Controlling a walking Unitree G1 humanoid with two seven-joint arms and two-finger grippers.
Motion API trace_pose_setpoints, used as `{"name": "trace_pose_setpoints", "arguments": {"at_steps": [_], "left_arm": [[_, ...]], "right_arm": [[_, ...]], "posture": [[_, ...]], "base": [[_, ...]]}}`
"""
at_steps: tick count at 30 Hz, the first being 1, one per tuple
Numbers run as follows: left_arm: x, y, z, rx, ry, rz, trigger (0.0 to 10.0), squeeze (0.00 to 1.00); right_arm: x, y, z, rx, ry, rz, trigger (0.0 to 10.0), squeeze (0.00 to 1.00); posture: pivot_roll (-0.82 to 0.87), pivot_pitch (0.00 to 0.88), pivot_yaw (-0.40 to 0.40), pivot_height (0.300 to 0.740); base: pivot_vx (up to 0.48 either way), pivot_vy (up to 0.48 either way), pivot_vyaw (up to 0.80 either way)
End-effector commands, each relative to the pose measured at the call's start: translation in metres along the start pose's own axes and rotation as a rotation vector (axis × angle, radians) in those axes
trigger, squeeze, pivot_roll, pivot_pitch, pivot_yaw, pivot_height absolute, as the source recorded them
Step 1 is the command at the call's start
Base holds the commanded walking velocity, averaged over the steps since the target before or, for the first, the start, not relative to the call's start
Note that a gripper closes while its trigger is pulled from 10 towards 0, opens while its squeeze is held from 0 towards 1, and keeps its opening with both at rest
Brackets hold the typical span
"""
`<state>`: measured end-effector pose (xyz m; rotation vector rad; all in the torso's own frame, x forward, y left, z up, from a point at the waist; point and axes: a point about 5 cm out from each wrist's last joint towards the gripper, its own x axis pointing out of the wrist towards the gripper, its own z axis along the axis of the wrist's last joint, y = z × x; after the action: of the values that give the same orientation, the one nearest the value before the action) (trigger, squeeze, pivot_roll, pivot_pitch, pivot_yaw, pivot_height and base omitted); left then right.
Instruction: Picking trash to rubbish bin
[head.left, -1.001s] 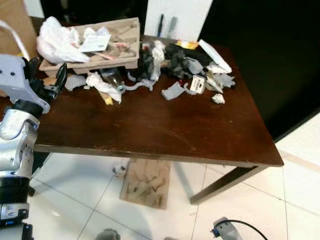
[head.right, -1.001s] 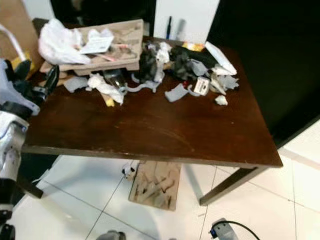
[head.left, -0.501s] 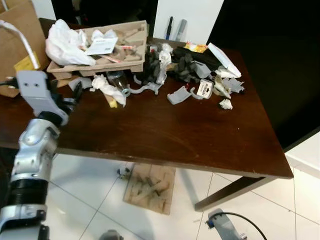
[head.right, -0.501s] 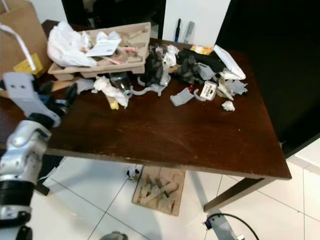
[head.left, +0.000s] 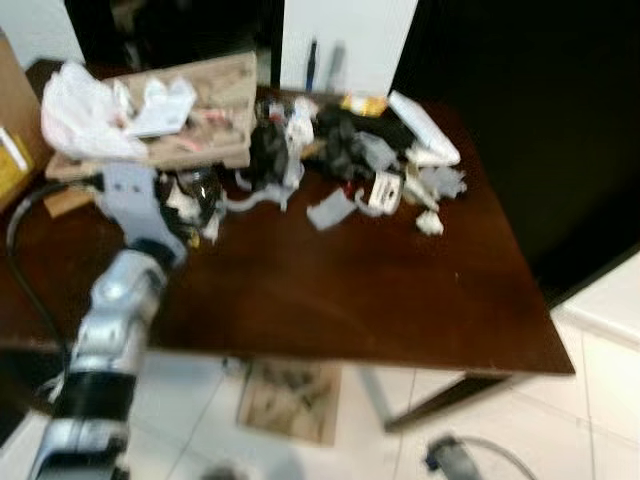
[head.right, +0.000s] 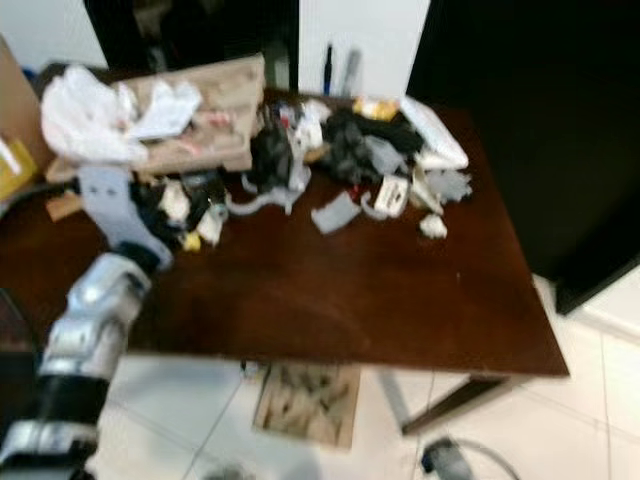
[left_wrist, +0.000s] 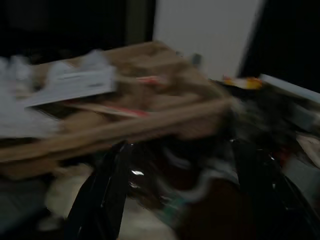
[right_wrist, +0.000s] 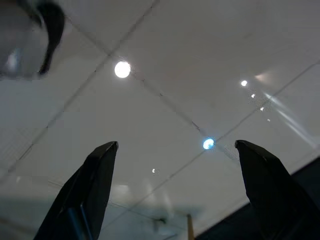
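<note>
Head views blurred. Left gripper is raised over the dark brown wooden table, at the near edge of the trash heap; its fingers stand spread apart with nothing between them.

Directly ahead of the fingertips: a crumpled white paper wad with a yellow scrap beside it, and a clear glossy plastic piece, details smeared.

Just beyond the gripper: a shallow cardboard tray holding a white plastic bag, a white printed card and paper scraps.

Off to the gripper's right side: black crumpled material, grey plastic fragments, a small white label tag, a flat white slab and white crumbs, all on the tabletop.

Right gripper hangs over white floor tiles, fingers spread wide, holding nothing.
</note>
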<state>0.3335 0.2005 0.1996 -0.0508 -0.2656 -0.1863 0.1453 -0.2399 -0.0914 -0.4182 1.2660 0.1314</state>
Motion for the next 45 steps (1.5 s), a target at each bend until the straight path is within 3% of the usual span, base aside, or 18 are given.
{"name": "trace_pose_setpoints", "arguments": {"at_steps": [1,12,17,19,21,24,28,31,33,36,38,45], "left_arm": [[-0.001,-0.002,-0.003,0.009,0.018,-0.008,10.0,0.0],[-0.003,-0.013,-0.003,-0.025,0.009,-0.026,10.0,0.0],[-0.006,-0.031,-0.017,-0.087,0.088,-0.099,10.0,0.0],[-0.009,-0.05,-0.028,-0.158,0.159,-0.213,10.0,0.0],[-0.012,-0.059,-0.032,-0.177,0.191,-0.265,10.0,0.0],[-0.016,-0.07,-0.041,-0.211,0.25,-0.307,10.0,0.0],[-0.018,-0.072,-0.049,-0.21,0.295,-0.293,10.0,0.0],[-0.018,-0.066,-0.05,-0.199,0.321,-0.174,10.0,0.0],[-0.017,-0.059,-0.046,-0.13,0.325,-0.087,10.0,0.0],[-0.017,-0.055,-0.043,-0.091,0.325,-0.049,10.0,0.0],[-0.022,-0.042,-0.04,0.044,0.369,0.084,10.0,0.0],[-0.034,-0.031,-0.041,0.071,0.426,0.191,10.0,0.0]], "right_arm": [[0.0,0.0,-0.002,-0.002,0.003,0.0,10.0,0.0],[0.0,0.0,0.001,-0.014,-0.005,0.001,10.0,0.0],[0.0,0.001,0.001,-0.015,-0.003,0.002,10.0,0.0],[0.0,0.001,0.001,-0.013,-0.003,0.003,10.0,0.0],[0.0,0.001,0.001,-0.012,-0.004,0.003,10.0,0.0],[0.0,0.001,0.002,-0.01,-0.005,0.005,10.0,0.0],[0.0,0.001,0.002,-0.008,-0.004,0.007,10.0,0.0],[0.0,0.0,0.0,-0.007,0.0,0.007,10.0,0.0],[0.0,0.0,0.0,-0.006,0.001,0.006,10.0,0.0],[0.0,-0.001,0.0,-0.006,0.002,0.005,10.0,0.0],[0.0,-0.001,0.0,-0.008,0.004,0.006,10.0,0.0],[0.0,-0.003,0.0,-0.015,0.003,0.005,10.0,0.0]], "posture": [[0.21,0.138,-0.094,0.74],[0.21,0.139,-0.096,0.74],[0.21,0.136,-0.095,0.74],[0.21,0.135,-0.094,0.74],[0.21,0.135,-0.094,0.74],[0.2,0.132,-0.093,0.74],[0.2,0.132,-0.093,0.74],[0.2,0.132,-0.093,0.74],[0.2,0.134,-0.091,0.74],[0.2,0.135,-0.091,0.74],[0.2,0.136,-0.093,0.74],[0.21,0.133,-0.096,0.74]], "base": [[0.349,0.0,0.0],[0.13,0.0,0.0],[0.0,-0.322,0.0],[0.0,-0.223,0.0],[0.0,0.0,0.0],[0.0,0.0,0.0],[0.0,0.0,0.0],[0.0,0.0,0.0],[0.0,0.0,0.0],[0.0,0.0,0.0],[0.0,0.0,0.0],[0.0,0.0,0.0]]}}
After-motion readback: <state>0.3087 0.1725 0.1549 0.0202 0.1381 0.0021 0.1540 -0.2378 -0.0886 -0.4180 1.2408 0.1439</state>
